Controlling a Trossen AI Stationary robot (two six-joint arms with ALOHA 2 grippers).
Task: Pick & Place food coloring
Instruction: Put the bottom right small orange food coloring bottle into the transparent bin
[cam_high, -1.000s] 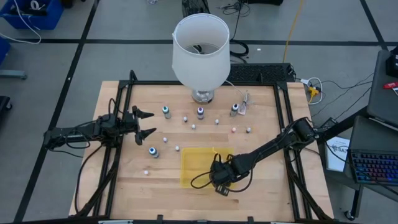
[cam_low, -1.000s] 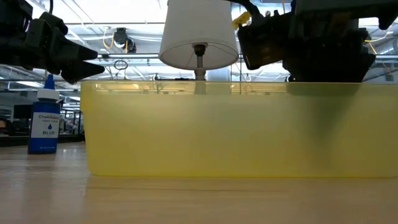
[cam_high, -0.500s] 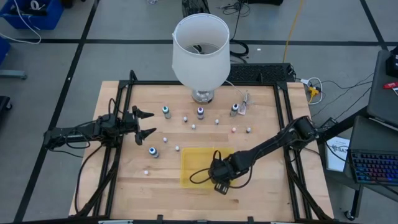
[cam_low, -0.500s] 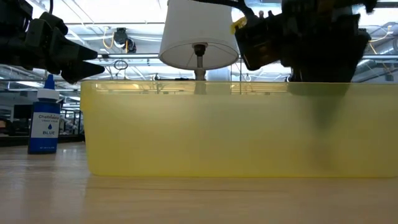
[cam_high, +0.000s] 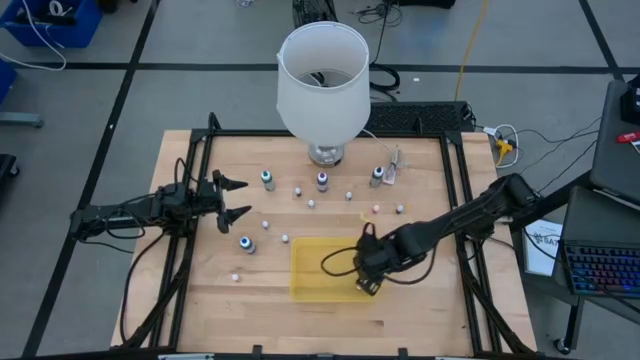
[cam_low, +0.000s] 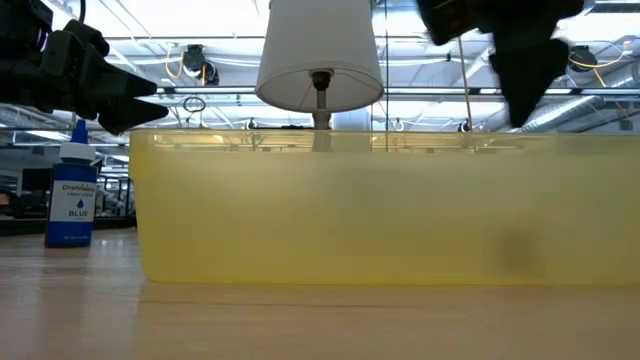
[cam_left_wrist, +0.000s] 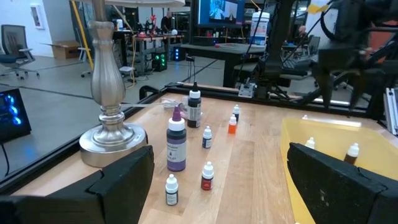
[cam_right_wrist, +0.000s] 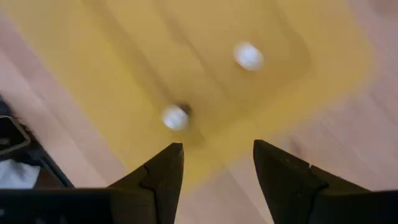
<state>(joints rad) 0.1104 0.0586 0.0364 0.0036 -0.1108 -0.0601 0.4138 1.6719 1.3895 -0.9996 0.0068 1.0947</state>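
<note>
Two tiny food coloring bottles with pale caps (cam_right_wrist: 175, 117) (cam_right_wrist: 249, 56) stand inside the yellow tray (cam_high: 312, 270). They also show in the left wrist view (cam_left_wrist: 310, 144) (cam_left_wrist: 352, 152). Several more small bottles (cam_high: 311, 203) stand upright on the wooden table between the tray and the lamp, among them a blue one (cam_low: 72, 195). My right gripper (cam_right_wrist: 214, 163) hangs open above the tray's right part (cam_high: 368, 281), pointing steeply down, nothing between its fingers. My left gripper (cam_high: 238, 198) waits open and level at the table's left side.
A lamp with a white shade (cam_high: 322, 80) stands on its silver base at the table's far middle. Three larger dropper bottles (cam_high: 267, 179) (cam_high: 322, 180) (cam_high: 377, 176) stand in a row in front of it. Black frame rails (cam_high: 455, 200) run along the table's sides.
My right gripper has risen from inside the tray to above its rim, gone a little toward the table's right edge and rolled about its own axis. The bottles in the tray stand where they were.
</note>
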